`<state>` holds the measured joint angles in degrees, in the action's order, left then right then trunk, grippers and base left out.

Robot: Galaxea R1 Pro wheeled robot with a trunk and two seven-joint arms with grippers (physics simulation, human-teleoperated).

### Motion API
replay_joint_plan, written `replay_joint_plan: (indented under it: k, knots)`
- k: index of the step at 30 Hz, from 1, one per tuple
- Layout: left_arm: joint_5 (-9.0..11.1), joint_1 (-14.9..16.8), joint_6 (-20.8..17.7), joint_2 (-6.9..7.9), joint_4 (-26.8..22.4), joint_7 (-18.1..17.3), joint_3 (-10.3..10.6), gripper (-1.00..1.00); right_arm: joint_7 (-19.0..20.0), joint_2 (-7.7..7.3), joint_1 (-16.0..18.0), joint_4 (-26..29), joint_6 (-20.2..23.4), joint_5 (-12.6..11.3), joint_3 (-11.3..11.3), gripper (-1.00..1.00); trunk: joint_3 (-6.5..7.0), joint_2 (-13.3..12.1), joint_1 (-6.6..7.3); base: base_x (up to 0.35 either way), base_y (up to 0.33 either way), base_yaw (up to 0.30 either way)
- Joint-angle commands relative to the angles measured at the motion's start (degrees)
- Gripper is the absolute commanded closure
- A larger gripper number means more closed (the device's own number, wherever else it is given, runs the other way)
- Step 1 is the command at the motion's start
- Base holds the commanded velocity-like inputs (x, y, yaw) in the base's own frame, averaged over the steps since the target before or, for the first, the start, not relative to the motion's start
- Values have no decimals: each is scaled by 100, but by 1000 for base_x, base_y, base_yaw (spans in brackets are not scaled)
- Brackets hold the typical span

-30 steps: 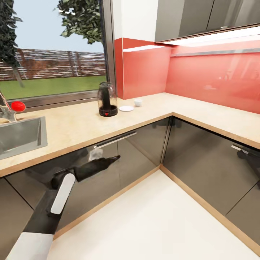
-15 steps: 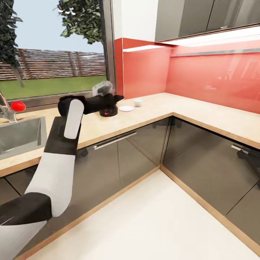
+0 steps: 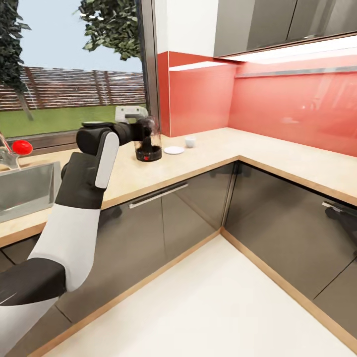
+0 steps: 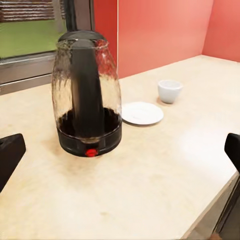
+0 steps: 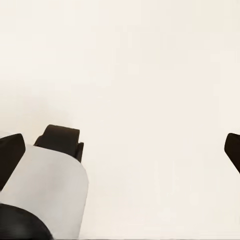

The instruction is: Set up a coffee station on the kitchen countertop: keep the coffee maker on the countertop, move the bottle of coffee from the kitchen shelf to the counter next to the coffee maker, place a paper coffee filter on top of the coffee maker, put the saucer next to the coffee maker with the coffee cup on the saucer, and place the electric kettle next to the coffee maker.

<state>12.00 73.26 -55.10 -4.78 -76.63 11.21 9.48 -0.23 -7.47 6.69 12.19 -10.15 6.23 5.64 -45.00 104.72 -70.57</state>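
Left arm [image 3: 74,223]: alternating white and black rounded segments, with a white oval panel on the black forearm behind the left end effector [image 3: 141,130]. Grey-white box above wrist. Fingertips [image 4: 10,152] matte black.

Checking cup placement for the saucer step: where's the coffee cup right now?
In the head view the coffee cup stands on the kitchen countertop near the red backsplash corner, just right of the saucer and not on it; the electric kettle is further left.
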Motion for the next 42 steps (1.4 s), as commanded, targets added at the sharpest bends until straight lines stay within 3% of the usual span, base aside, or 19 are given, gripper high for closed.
replay_joint_plan:
  k: [1, 23, 42]
  knots:
    - [60, 4, -18, 6, 24, 60, 3, -100, -3, 1, 3, -69, -13, 35, 21, -100, -5, 2, -2, 225, 49, 0]
    - [61, 5, -9, 13, 261, 56, 10, -100, 4, 10, 4, -199, -13, 27, 17, -100, -5, 2, -2, 155, -32, -8]
    - [41, 5, -11, 52, 368, 56, -1, -100, 5, 9, 8, -202, -19, 27, 16, -100, -5, 2, -2, 33, 2, -74]
